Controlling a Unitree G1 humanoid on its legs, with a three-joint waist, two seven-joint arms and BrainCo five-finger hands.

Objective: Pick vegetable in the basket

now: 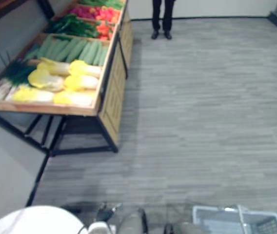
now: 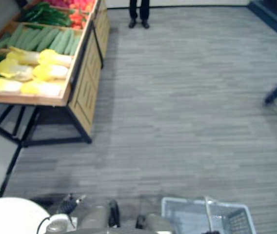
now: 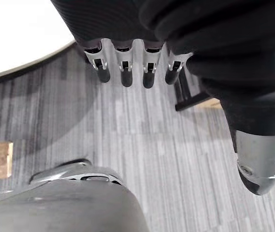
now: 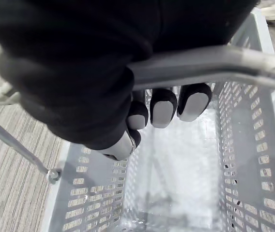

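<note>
Two hands noted. We find the right hand (image 4: 162, 110) curled round the smooth metal handle (image 4: 210, 65) of the perforated grey basket (image 4: 253, 159); the left hand (image 3: 123, 67) hangs straight-fingered, empty. Vegetables (image 1: 55, 80) lie on a wooden stand (image 1: 111, 100), well apart.

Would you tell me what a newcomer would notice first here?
A wooden stand at the left is heaped with yellow cabbages, green vegetables and red ones behind. Near right, the right hand is curled round the handle of an empty grey basket. A person's legs stand at the far end.
</note>
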